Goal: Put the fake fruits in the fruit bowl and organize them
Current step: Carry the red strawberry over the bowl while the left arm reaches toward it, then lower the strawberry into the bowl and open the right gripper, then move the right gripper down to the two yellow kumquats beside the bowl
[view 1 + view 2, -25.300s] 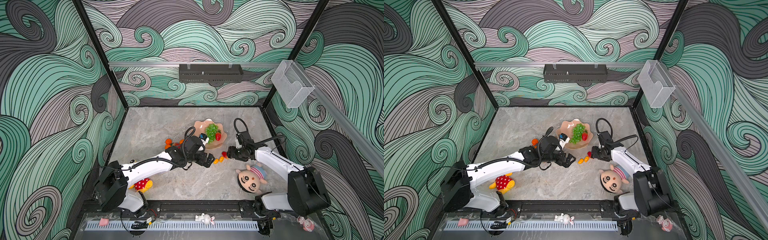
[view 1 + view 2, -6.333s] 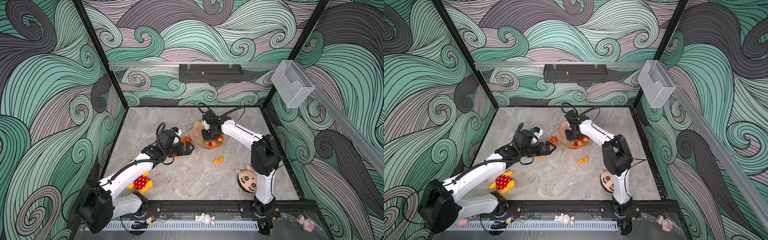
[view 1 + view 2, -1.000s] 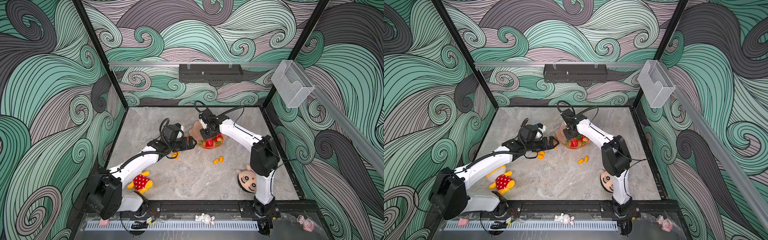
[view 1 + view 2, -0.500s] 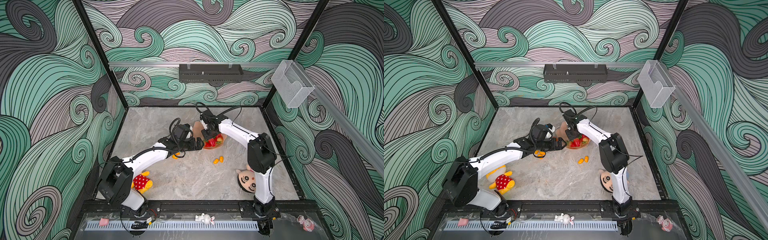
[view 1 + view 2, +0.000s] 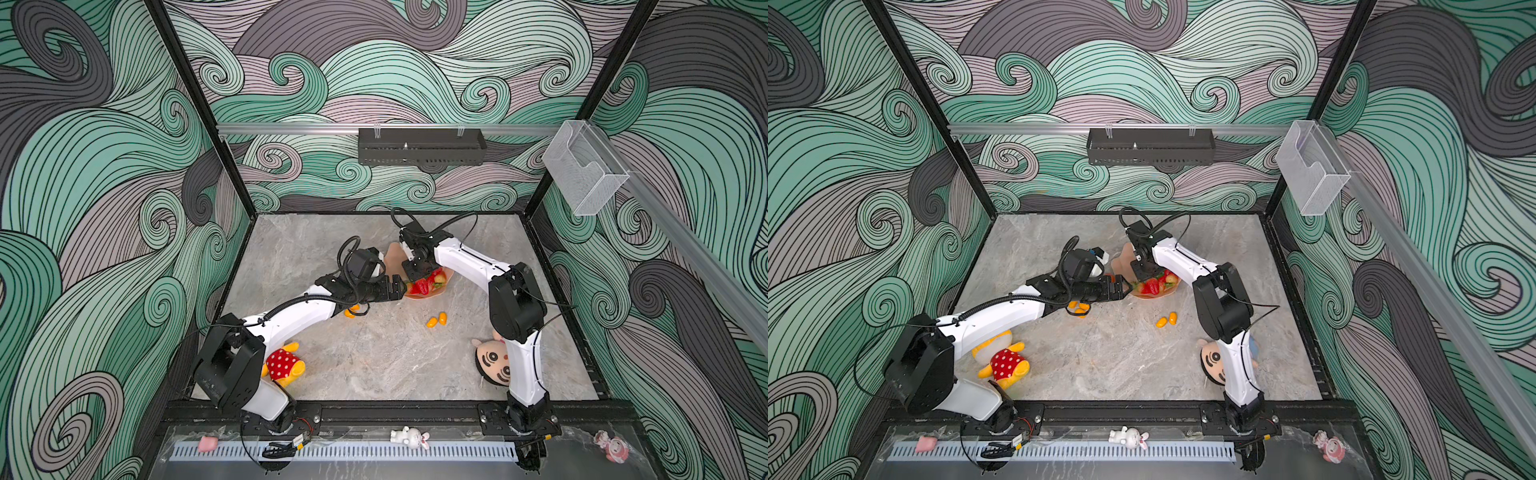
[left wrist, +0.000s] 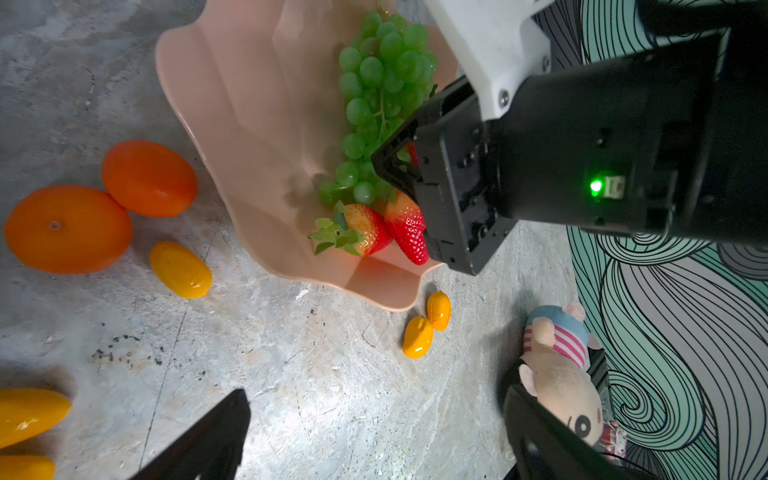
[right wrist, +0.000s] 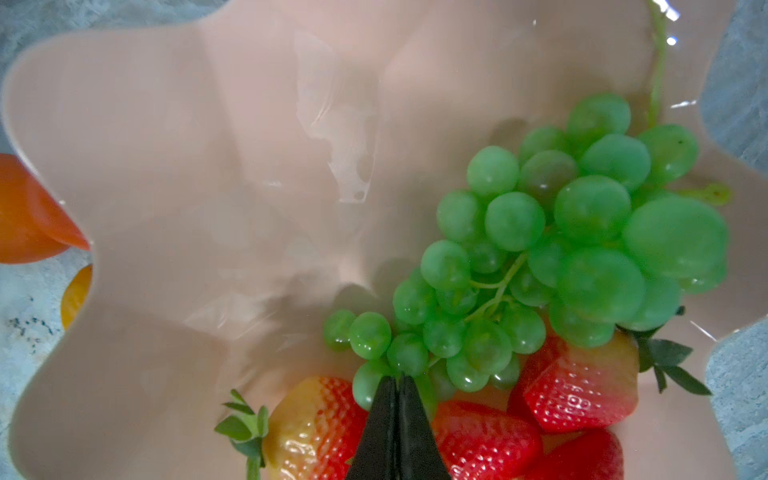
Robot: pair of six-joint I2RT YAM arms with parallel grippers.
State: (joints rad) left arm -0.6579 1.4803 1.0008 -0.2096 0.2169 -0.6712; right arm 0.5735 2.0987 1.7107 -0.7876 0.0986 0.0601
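The pink scalloped fruit bowl (image 5: 392, 257) (image 5: 1121, 257) (image 6: 257, 104) (image 7: 208, 166) holds a green grape bunch (image 6: 382, 83) (image 7: 561, 249) and red strawberries (image 5: 422, 286) (image 6: 370, 228) (image 7: 577, 386). My right gripper (image 5: 415, 276) (image 7: 399, 386) is down inside the bowl, jaws shut, its tip against the lowest grapes. My left gripper (image 5: 397, 286) (image 6: 374, 419) stands wide open by the bowl's left rim, with only bare table between its fingers. Two tangerines (image 6: 68, 228) and a kumquat (image 6: 180, 270) lie beside the bowl under the left arm. Two kumquats (image 5: 436, 320) (image 6: 417, 336) lie in front of it.
A yellow plush toy with a red polka-dot body (image 5: 282, 363) lies by the left arm's base. A round-faced doll (image 5: 492, 361) (image 6: 557, 365) lies by the right arm's base. A clear box (image 5: 584, 166) hangs on the right wall and a black tray (image 5: 419, 145) on the back wall.
My left arm has moved slightly left and toward the back wall, bringing its open gripper up to the bowl's left rim. The right gripper has moved into the bowl over the fruit.
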